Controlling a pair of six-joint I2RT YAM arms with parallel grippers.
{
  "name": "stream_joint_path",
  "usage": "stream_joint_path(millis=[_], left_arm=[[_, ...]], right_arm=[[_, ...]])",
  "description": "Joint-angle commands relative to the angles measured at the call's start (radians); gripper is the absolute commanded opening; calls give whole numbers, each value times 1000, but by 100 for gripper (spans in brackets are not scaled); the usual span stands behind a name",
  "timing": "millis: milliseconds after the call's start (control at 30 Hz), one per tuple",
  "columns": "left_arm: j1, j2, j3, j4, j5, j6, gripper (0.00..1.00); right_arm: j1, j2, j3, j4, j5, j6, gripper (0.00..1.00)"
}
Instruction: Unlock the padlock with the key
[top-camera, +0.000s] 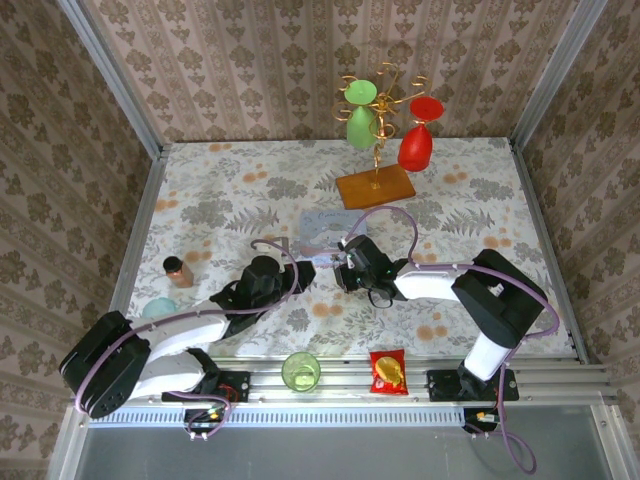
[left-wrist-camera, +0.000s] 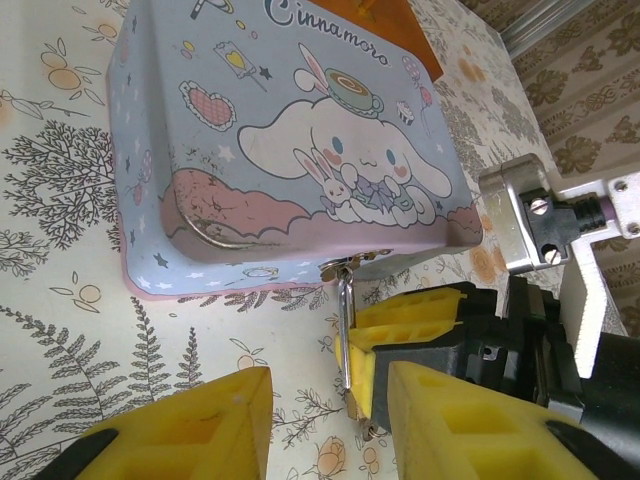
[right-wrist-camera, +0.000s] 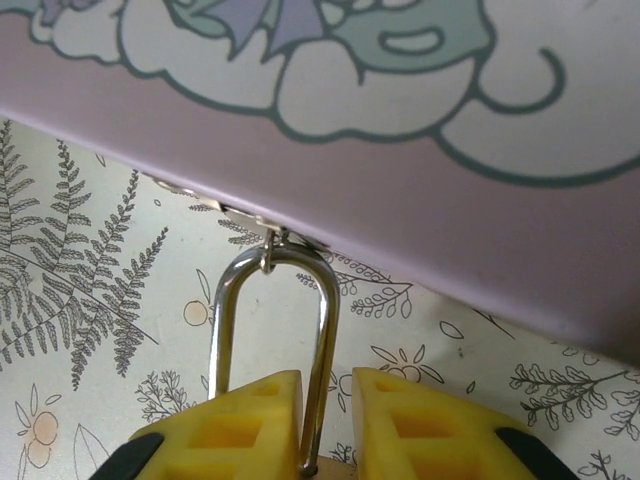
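Right fingers (right-wrist-camera: 250, 425) clamp the tiny padlock (right-wrist-camera: 324, 340) hanging off the blue tin (left-wrist-camera: 290, 130) on my worktop (top-camera: 200, 190); left fingers (left-wrist-camera: 190, 430) gape open. I judge it light, rigid, slick: best held by its body.

table (top-camera: 230, 200): floral cloth | blue tin (top-camera: 322, 222) | wooden stand (top-camera: 375, 186) | brown jar (top-camera: 179, 271) | teal bowl (top-camera: 157, 308)

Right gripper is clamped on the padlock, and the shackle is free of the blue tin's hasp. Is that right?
Not quite. The right gripper is clamped on the padlock, but the shackle is not free. The right wrist view shows it looped through the hasp on the blue tin.
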Motion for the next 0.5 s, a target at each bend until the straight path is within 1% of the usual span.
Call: stream_joint_path(millis=[0, 67, 133, 167, 233, 300, 367, 400, 467], left_arm=[[2, 12, -1, 8, -2, 35, 36], [-6, 7, 49, -65, -25, 103, 34], [-43, 12, 177, -244, -118, 228, 36], [-45, 23, 215, -277, -143, 273, 36], [-13, 74, 299, -328, -136, 348, 38], [16, 155, 384, -370, -123, 423, 40], [43, 253, 471, -402, -84, 482, 40], [46, 293, 501, -398, -83, 503, 39], [25, 352, 511, -318, -94, 554, 39]], right_arm=[[4, 14, -12, 9, 36, -3, 16], [4, -1, -30, 25, 40, 12, 12], [1, -31, -59, 50, 47, 56, 11], [0, -40, -67, 51, 53, 88, 10], [-1, -49, -79, 64, 42, 148, 9], [4, -49, -94, 95, 35, 186, 8], [6, -41, -105, 119, 43, 226, 7], [8, -40, -108, 123, 55, 246, 6], [10, -43, -115, 121, 84, 301, 4]])
